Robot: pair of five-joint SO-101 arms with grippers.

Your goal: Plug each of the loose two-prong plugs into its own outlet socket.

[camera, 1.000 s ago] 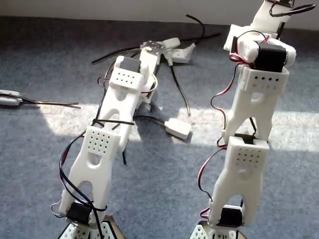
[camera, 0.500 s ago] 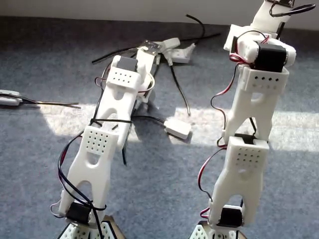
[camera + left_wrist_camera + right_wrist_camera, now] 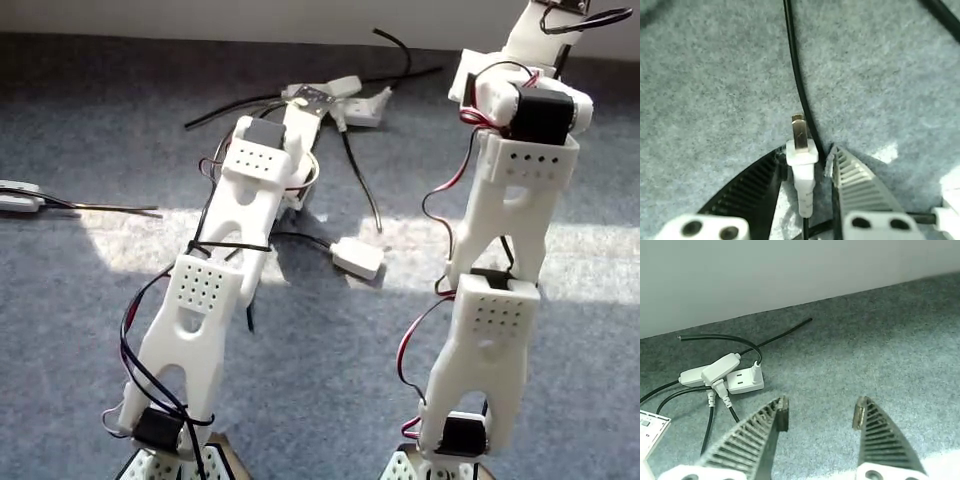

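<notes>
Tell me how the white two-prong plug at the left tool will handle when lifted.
The white plug looks small and rigid, so probably light and easy to lift. Its thin black cord is likely floppy and may tug it sideways. The smooth moulded body might slip or twist in a loose grip.

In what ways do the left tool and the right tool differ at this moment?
The left tool has a white plug in it, prongs pointing outward; the right tool holds nothing. The right tool is partly open; whether the left tool clamps the plug is unclear. The left tool is near the grey carpet, the right tool higher. Both hang over it.
</notes>
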